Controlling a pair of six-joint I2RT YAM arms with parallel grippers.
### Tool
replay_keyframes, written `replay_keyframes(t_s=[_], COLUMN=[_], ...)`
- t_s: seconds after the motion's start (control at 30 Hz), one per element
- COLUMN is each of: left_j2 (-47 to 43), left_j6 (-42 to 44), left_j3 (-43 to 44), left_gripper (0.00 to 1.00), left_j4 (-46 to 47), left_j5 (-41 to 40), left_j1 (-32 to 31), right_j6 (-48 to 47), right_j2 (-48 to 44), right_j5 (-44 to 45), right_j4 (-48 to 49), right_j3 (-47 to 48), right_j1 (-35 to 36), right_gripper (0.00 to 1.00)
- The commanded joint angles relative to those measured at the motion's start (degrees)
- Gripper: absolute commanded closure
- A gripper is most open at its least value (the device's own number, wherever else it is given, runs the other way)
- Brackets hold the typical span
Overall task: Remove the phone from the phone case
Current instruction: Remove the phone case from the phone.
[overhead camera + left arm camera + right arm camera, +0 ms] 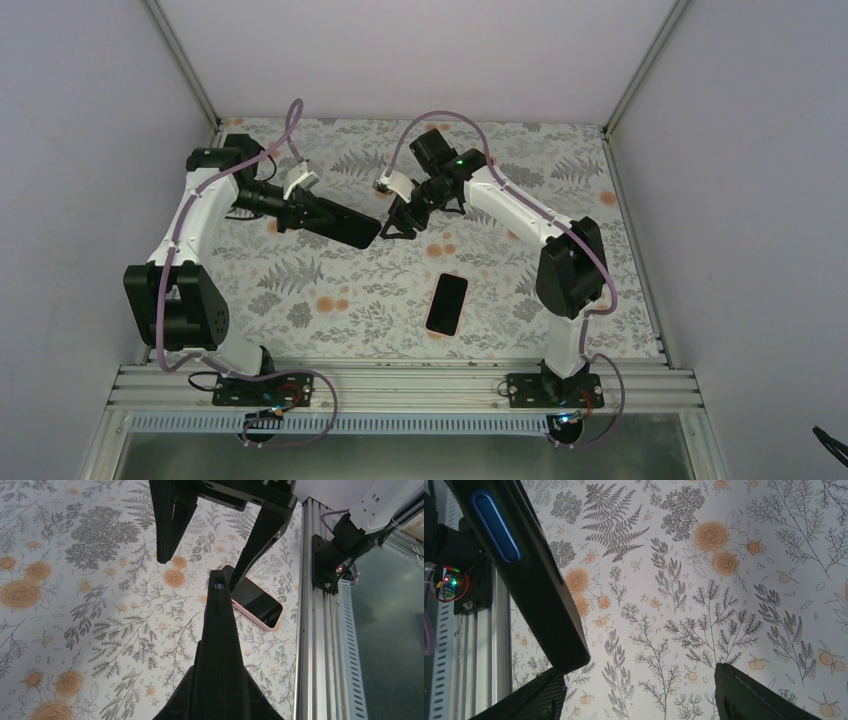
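My left gripper is shut on a black phone-shaped slab and holds it above the table, pointing right. In the left wrist view the slab is edge-on between my shut fingers. My right gripper is open, with its jaws near the slab's free end but not around it. In the right wrist view the slab shows a blue oblong on its side and ends just above the left finger. A dark glossy phone in a pink rim lies flat on the table and also shows in the left wrist view.
A floral cloth covers the table. An aluminium rail runs along the near edge and carries both arm bases. White walls close in the back and both sides.
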Motion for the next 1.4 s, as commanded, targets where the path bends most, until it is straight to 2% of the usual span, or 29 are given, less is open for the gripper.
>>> replay_keyframes(t_s=[0.0, 0.27, 0.7, 0.83, 1.07, 1.37], left_j2=[-0.3, -0.82, -1.12, -1.55, -0.22, 1.54], left_j6=[0.38, 0.28, 0.68, 0.96, 1.37, 1.38], left_j3=[1.06, 0.26, -0.5, 0.4, 0.83, 1.89], left_gripper=[0.98, 0.98, 0.98, 0.98, 0.98, 0.98], left_j4=[-0.32, -0.33, -0.33, -0.33, -0.32, -0.31], left_j5=[5.35, 6.41, 5.89, 5.12, 4.39, 5.83], left_j1=[-0.04, -0.34, -2.46, -1.28, -0.58, -0.58], right_j6=[1.26, 2.31, 1.92, -0.43, -6.22, -4.42], right_j2=[0.0, 2.6, 9.5, 6.21, -1.27, -1.55], right_j5=[-0.01, 2.7, 3.64, 2.83, -5.01, -6.05], right_j4=[1.39, 2.21, -1.7, -2.83, -7.56, -5.96], right_j3=[1.6, 4.38, 15.02, 11.85, 4.24, 2.09], right_j1=[-0.78, -1.6, -2.25, -4.03, -5.33, -3.29], right_gripper=[0.28, 0.3, 0.32, 0.31, 0.3, 0.34])
